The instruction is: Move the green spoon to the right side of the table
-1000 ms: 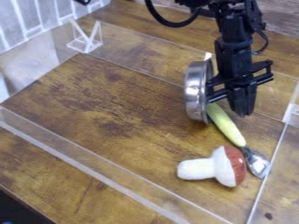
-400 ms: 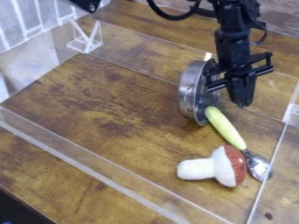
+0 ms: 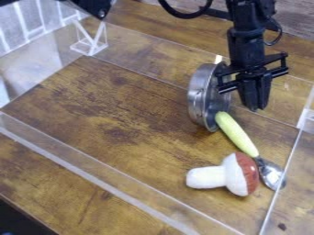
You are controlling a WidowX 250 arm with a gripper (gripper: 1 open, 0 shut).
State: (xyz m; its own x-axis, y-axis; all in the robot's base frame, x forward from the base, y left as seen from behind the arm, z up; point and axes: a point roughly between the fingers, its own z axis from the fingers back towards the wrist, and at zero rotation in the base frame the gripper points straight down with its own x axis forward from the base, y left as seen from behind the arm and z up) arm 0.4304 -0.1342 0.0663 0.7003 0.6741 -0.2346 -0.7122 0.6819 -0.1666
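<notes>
The green spoon (image 3: 241, 140) lies flat on the tabletop (image 3: 110, 101), near its right end, just below and slightly left of the hand (image 3: 258, 103), whose dark fingertips hang above the upper end of the spoon's handle and appear clear of it, though the gap is too small to judge with certainty. The hand points steeply down, and its fingers (image 3: 265, 95) stand close together with only a narrow gap between them; nothing is gripped in them. The spoon has a thick yellow-green handle that runs diagonally from beside the steel pot (image 3: 207, 90) down toward the right, ending in a shiny silver bowl (image 3: 269, 175) near the clear plastic wall (image 3: 285, 197) at the tabletop's right edge. The upper end of the handle sits just beside the pot's rim, and the pot itself lies tipped on its side, its round face turned to the left, right next to the hand. The toy mushroom (image 3: 226, 174), white-stemmed with a red-brown cap, lies on its side with its cap against the spoon's lower part, partly covering where handle meets bowl.
</notes>
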